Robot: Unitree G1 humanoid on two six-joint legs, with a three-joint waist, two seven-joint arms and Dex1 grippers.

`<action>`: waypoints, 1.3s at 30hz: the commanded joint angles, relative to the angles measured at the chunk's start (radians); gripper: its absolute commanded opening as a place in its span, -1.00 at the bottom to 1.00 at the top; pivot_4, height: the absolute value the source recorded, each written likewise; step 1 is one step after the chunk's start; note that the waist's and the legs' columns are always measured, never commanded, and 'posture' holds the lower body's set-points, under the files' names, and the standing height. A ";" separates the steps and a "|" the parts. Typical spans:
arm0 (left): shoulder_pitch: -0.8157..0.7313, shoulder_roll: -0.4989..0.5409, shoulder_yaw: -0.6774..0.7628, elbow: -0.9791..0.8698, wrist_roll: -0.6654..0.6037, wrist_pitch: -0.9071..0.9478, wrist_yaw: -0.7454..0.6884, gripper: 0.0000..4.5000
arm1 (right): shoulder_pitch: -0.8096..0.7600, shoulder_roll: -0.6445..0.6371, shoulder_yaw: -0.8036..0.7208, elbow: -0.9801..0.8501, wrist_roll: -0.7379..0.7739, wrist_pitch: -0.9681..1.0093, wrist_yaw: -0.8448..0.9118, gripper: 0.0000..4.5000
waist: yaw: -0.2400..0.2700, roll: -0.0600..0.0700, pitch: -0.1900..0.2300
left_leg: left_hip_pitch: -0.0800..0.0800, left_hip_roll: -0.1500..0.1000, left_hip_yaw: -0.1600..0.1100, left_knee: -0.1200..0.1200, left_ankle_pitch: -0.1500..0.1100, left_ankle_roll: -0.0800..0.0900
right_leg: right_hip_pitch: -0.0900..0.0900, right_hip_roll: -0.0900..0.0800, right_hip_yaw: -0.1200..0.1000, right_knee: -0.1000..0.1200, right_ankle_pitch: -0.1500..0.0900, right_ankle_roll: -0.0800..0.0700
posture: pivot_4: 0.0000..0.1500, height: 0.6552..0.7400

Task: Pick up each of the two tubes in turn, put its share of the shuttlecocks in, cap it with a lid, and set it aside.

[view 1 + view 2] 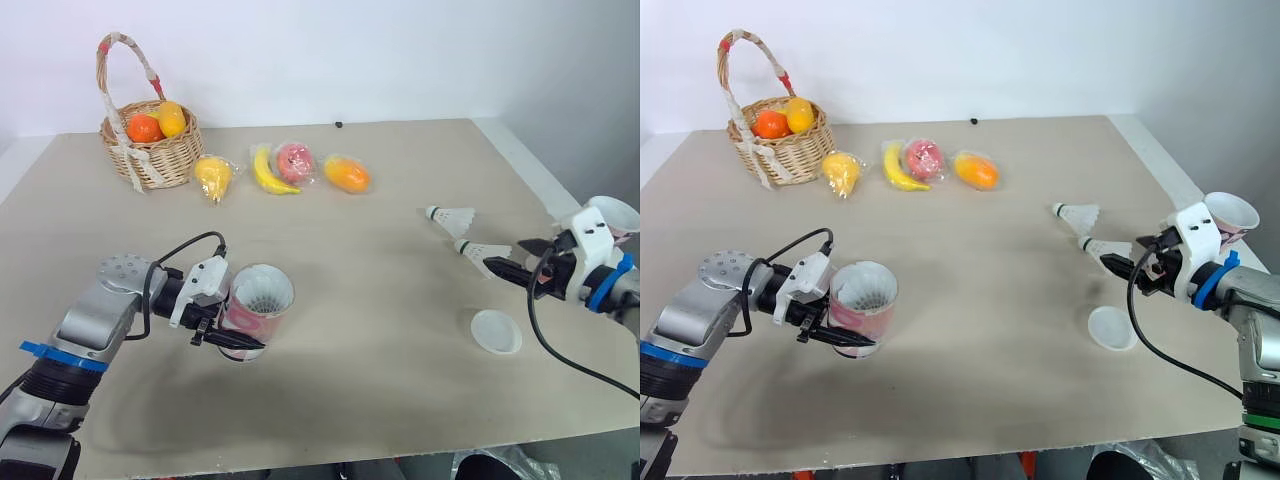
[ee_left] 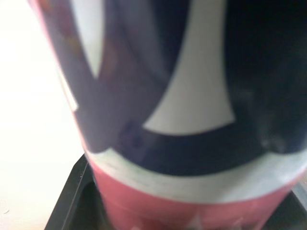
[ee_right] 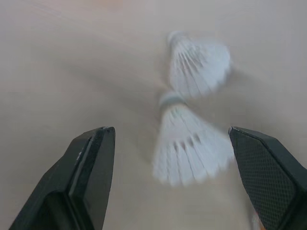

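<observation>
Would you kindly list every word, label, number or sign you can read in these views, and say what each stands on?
No text can be read anywhere.
Tube in the left claw: large dark and white shapes on its wall, too blurred to read as letters.
Second tube, far right: pinkish print, too small to read.
Lid and shuttlecocks: no markings seen.

The tube (image 1: 255, 312) is pink-red with a white band and dark curving stripes (white at its mouth). One shuttlecock (image 1: 452, 216) and the other (image 1: 481, 250) are white-feathered. The lid (image 1: 496, 331) is white, the table (image 1: 380, 290) beige and the wicker basket (image 1: 160, 150) tan.
</observation>
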 commanded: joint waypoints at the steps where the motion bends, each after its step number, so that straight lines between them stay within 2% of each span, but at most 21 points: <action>1: 0.011 -0.005 -0.025 -0.005 0.004 0.006 0.005 0.04 | -0.058 0.013 0.004 0.036 0.028 0.002 -0.006 0.80 | -0.001 0.000 0.000 | 0.000 0.000 0.000 0.000 0.000 0.000 | 0.000 0.000 0.000 0.000 0.000 0.000 | 1.00 0.76; 12: 0.013 -0.003 -0.018 0.003 0.006 0.002 0.010 0.04 | -0.123 0.059 0.090 0.110 0.023 0.015 -0.021 0.80 | -0.002 0.001 0.000 | 0.000 0.000 0.000 0.000 0.000 0.000 | 0.000 0.000 0.001 -0.001 0.001 0.001 | 1.00 0.76; 15: 0.014 -0.002 -0.015 0.001 0.003 0.004 0.010 0.04 | -0.132 0.061 0.106 0.134 0.013 0.000 -0.030 0.49 | -0.001 0.001 0.000 | 0.000 0.000 0.000 0.000 0.000 0.000 | 0.000 0.000 0.001 0.000 0.001 0.001 | 1.00 0.76; 16: 0.014 -0.002 -0.015 0.000 0.002 0.005 0.011 0.04 | -0.134 0.061 0.106 0.139 0.013 -0.005 -0.032 0.32 | -0.001 0.001 0.000 | 0.000 0.000 0.000 0.000 0.000 0.000 | 0.000 0.000 0.001 -0.001 0.001 0.001 | 1.00 0.76; 22: 0.014 0.002 -0.014 -0.007 0.000 0.011 0.012 0.04 | -0.139 0.056 0.109 0.147 0.019 -0.036 -0.018 -0.98 | -0.001 0.001 0.000 | 0.000 0.000 0.000 0.000 0.000 0.000 | 0.000 0.000 0.001 -0.001 0.002 0.003 | 1.00 0.76; 26: 0.009 0.002 -0.016 -0.008 -0.001 0.014 0.009 0.04 | -0.087 0.026 0.101 0.020 0.069 -0.047 0.080 -0.98 | -0.001 0.001 0.000 | 0.000 0.000 0.000 0.000 0.000 0.000 | 0.000 0.000 0.002 -0.001 0.002 0.003 | 1.00 0.76; 29: 0.005 0.003 -0.018 0.000 0.002 0.011 0.003 0.04 | -0.040 -0.030 0.118 -0.182 0.126 -0.060 0.205 -0.98 | -0.001 0.002 0.000 | -0.001 0.000 0.000 0.000 0.000 0.000 | 0.000 0.001 0.001 -0.001 0.002 0.005 | 1.00 0.76; 34: -0.005 0.004 -0.022 0.021 0.006 0.003 -0.010 0.04 | -0.208 -0.065 0.277 -0.442 0.155 -0.091 0.324 -0.98 | -0.011 0.003 0.000 | 0.001 0.001 0.000 0.000 0.000 0.000 | 0.000 0.001 0.001 0.000 0.001 0.002 | 1.00 0.76; 39: -0.021 0.002 -0.027 0.050 0.010 -0.005 -0.026 0.04 | -0.426 -0.007 0.464 -0.484 0.103 -0.219 0.450 -0.98 | -0.011 0.001 0.000 | 0.001 0.001 -0.001 0.000 0.001 0.001 | 0.001 0.002 0.000 -0.001 0.001 0.001 | 1.00 0.76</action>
